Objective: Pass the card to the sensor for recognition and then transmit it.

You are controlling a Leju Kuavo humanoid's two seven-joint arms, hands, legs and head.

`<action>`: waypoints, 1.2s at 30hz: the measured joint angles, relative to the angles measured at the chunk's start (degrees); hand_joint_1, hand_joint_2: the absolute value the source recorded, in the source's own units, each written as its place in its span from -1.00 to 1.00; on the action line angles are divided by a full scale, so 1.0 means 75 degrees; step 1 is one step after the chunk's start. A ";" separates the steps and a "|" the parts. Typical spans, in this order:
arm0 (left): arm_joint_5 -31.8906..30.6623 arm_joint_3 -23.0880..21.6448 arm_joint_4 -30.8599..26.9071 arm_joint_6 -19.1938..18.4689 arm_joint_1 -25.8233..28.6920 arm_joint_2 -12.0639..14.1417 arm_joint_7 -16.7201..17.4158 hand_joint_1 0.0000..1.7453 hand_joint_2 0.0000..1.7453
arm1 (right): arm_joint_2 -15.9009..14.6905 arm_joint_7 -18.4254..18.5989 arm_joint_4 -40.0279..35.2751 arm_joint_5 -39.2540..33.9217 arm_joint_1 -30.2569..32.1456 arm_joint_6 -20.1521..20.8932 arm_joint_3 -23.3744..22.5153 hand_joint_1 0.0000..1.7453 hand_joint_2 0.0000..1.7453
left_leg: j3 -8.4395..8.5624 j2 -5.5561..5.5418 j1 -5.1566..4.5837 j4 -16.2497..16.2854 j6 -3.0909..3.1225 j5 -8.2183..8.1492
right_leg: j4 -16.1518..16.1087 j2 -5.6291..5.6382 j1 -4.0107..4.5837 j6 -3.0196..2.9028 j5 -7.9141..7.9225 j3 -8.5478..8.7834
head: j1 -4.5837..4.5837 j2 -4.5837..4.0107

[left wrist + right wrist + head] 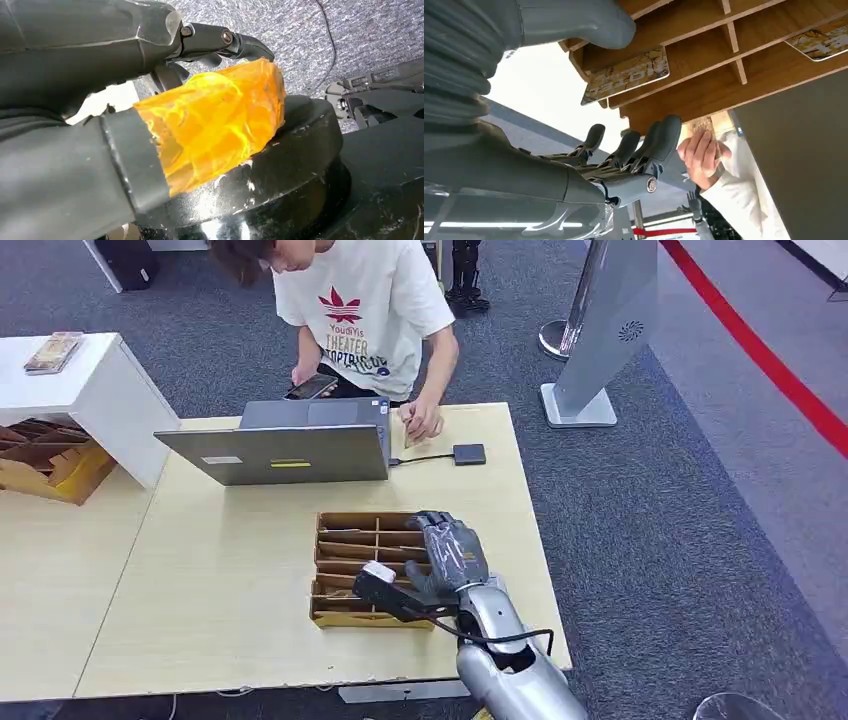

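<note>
While brown-patterned, the card lies in a wooden slot.

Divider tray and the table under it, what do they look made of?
Tray: looks like thin plywood or fibreboard, matte brown, with slotted partitions and raw cut edges. Table: pale wood-grain top, smooth, probably laminate or veneer; hard to say which.

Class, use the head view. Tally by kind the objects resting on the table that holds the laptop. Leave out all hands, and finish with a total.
Laptop: 1
Small dark box on a cable: 1
Divided wooden tray: 1
Total: 3
</note>
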 joint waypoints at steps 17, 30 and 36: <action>0.0064 -0.0026 0.0000 0.0009 -0.0001 -0.0003 0.0023 -1.00 -1.00 | 0.0070 -0.0003 0.0344 -0.0140 -0.0152 0.0064 -0.0012 1.00 1.00 | 0.0001 0.0000 0.0000 0.0000 0.0000 0.0000 | 0.0000 0.0000 0.0000 0.0000 0.0000 0.0001 | 0.0000 0.0000; 0.0169 -0.0035 0.0000 0.0049 0.0005 -0.0017 -0.0003 -1.00 -1.00 | 0.0111 -0.0246 0.0320 -0.0533 -0.0124 -0.0098 -0.0128 1.00 1.00 | 0.0001 -0.0001 0.0000 0.0000 0.0001 0.0001 | 0.0000 0.0000 0.0000 0.0001 0.0002 0.0000 | 0.0000 0.0000; 0.0428 -0.0035 0.0020 0.0160 0.0070 -0.0032 -0.0216 -1.00 -1.00 | 0.0134 -0.1867 -0.2045 -0.4550 0.0381 -0.0053 -0.0537 1.00 1.00 | -0.0006 -0.0004 -0.0001 0.0001 0.0001 -0.0001 | 0.0000 -0.0004 -0.0001 0.0002 0.0000 -0.0008 | 0.0003 0.0000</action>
